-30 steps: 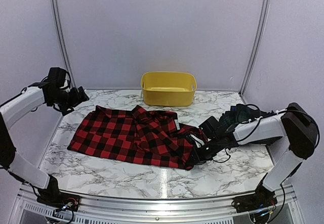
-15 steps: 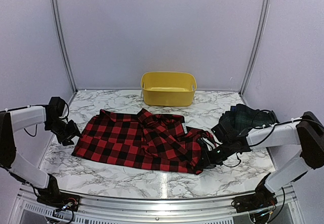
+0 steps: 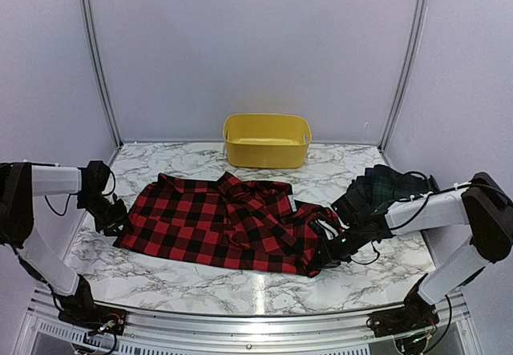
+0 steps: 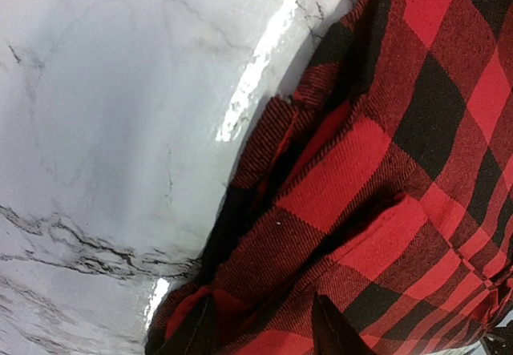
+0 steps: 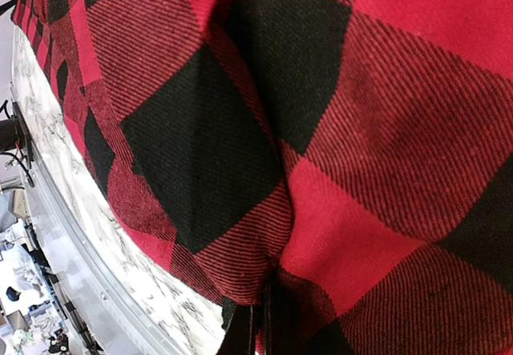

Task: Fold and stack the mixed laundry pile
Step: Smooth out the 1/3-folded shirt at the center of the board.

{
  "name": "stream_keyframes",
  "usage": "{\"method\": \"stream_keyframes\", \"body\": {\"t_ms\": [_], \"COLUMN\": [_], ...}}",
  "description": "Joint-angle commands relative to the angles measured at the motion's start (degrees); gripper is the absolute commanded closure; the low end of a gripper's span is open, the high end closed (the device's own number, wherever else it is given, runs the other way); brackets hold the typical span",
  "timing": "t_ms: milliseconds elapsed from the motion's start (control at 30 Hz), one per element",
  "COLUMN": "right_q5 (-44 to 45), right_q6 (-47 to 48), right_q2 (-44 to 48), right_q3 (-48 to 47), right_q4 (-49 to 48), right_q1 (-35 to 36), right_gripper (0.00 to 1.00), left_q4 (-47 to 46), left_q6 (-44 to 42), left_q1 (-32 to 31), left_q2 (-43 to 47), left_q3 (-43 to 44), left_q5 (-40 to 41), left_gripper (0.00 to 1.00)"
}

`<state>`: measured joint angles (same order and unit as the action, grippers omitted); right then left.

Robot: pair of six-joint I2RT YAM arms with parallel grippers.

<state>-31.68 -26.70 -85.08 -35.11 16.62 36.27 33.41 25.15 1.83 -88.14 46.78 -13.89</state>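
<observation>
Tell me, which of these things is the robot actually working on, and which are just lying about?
Part of the job:
red-and-black checked cloth garment, spread out in the middle
dark green-navy tartan cloth garment, bunched by the right arm

Just lying about:
yellow plastic tub, at the back
white marble-patterned table, only the work surface

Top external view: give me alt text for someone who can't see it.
A red-and-black checked shirt lies spread on a marble table; the right gripper pinches its right end, the left gripper meets its left edge. A yellow tub sits behind.
</observation>
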Motion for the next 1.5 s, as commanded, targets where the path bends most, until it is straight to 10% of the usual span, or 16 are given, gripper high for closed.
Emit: {"method": "stream_keyframes", "body": {"t_ms": [0, 233, 967, 1067, 1267, 1467], "right_q5": [0.0, -0.05, -1.07, 0.53, 1.52, 0.58], "right_q6": [0.87, 0.71, 0.78, 2.04, 4.36, 5.47], "right_q2": [-1.46, -1.99, 3.52, 4.5, 5.27, 9.79], "right_q3": [-0.92, -0.32, -3.3, -5.58, -4.71, -9.3], "right_q4": [0.51, 0.28, 5.72, 9.55, 15.15, 16.43], "right_q1": [-0.33, -0.38, -0.42, -0.48, -1.38, -1.66], "right_gripper": [1.0, 1.0, 1.0, 0.98, 1.0, 0.57], "left_q4": [2.25, 4.52, 12.55, 12.73, 12.94, 12.96], "left_q6": [-2.66, -2.61, -3.29, -3.74, -4.01, -4.88], "left_q1": [0.02, 0.02, 3.27, 3.32, 4.14, 4.22], "left_q2": [-1.56, -0.56, 0.1, 1.07, 0.87, 3.89], "left_q3": [0.83, 0.86, 4.17, 5.17, 7.75, 10.93], "left_q5": [-0.13, 1.22, 12.77, 12.73, 13.63, 10.31], "left_gripper": [0.61, 0.99, 1.0, 0.81, 0.77, 0.55]}}
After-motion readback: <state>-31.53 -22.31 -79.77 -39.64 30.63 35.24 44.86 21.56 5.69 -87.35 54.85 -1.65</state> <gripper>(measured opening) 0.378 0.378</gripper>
